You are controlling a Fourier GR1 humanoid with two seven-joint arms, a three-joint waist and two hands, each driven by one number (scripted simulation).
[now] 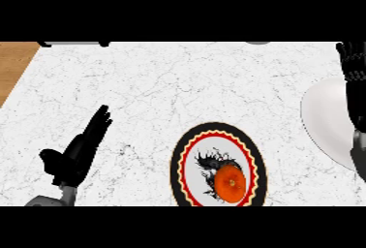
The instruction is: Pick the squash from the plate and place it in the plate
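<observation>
Squash (231, 183) — on patterned plate (187, 145), between both hands; left hand (79, 150) open, resting; right hand (352, 63) nearer white plate (322, 121) — finger state indeterminate.

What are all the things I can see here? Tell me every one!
squash: one, orange, on the patterned plate, lower middle.
patterned plate: one, black rim with red and white rings, lower middle of the counter.
plain plate: one, white, right edge, partly hidden behind the right arm.
counter: one, white marbled, with a wood strip at the upper left.
left hand: one, black, open, lower left.
right hand: one, black, upper right edge, mostly cut off.
</observation>
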